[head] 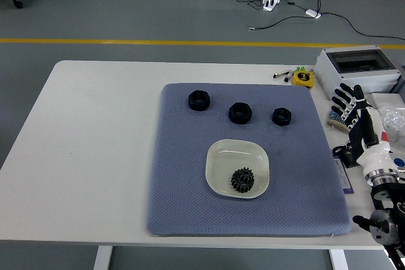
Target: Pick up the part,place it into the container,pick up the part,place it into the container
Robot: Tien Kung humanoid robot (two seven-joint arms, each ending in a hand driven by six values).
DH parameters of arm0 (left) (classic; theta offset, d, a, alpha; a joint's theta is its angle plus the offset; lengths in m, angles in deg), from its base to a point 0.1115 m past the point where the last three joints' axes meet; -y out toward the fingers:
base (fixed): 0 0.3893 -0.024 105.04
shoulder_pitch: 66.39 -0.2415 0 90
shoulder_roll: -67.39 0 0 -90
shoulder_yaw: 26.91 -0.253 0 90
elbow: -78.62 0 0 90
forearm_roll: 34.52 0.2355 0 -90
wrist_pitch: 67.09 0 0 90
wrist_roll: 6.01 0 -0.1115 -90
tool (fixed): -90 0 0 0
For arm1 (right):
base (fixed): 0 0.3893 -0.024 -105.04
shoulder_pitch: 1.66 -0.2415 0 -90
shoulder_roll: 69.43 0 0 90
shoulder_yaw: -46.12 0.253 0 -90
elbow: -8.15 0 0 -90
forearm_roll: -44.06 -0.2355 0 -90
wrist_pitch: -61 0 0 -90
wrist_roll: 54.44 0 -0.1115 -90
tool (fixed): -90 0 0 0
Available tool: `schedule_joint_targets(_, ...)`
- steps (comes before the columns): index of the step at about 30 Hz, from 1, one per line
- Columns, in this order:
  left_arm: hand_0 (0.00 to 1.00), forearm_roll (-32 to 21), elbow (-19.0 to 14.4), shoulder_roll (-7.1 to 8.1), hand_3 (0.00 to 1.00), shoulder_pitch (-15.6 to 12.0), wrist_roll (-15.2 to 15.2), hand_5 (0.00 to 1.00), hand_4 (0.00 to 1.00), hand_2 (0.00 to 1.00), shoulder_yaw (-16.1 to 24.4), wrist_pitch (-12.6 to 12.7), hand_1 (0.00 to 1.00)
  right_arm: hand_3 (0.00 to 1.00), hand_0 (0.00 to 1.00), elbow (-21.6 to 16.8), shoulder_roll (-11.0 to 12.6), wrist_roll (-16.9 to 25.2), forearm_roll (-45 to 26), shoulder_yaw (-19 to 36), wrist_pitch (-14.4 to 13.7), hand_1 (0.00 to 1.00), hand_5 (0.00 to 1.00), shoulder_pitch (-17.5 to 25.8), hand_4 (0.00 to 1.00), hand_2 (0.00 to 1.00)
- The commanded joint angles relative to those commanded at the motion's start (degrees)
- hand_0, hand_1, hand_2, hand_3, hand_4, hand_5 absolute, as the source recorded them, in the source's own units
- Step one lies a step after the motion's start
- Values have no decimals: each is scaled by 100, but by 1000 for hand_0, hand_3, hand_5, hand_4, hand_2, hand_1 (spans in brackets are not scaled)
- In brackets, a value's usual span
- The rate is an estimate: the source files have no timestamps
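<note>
A white rectangular tabletop point(95, 156) is carrying a blue-grey textured fabric mat point(183, 175). A shallow cream rounded-square dish point(221, 162) is sitting on the mat slightly below its centre. A black toothed gear part point(242, 179) is lying inside the dish, toward the 5 o'clock side of its floor.

Three black hexagonal nut parts are resting on the mat in a row beyond the dish. The left nut point(199, 100) is lying at 11 o'clock from the dish. The middle nut point(240, 112) is lying at 12 o'clock from the dish. The right, smaller nut point(281, 116) is lying at 1 o'clock from the dish. All three are standing apart from each other and from the dish.

The black five-fingered right hand point(358, 115) is hanging at the 3 o'clock edge of the tabletop, off the mat. Its fingers point(345, 99) are spread, pointing up and away, and are holding nothing.

A yellow tape measure point(303, 78) is lying just past the mat's far right corner. A grey plastic box point(358, 67) is standing beside it at the tabletop's far right corner.
</note>
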Motion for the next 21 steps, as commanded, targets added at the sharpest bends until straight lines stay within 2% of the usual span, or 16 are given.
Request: schedule_joint_targets(21,701,-241,10,-14,580,41,-57,627,671,665,-125,49,647,798,827,35,-11,-14,-42,36,4,801,969,-46,998,799)
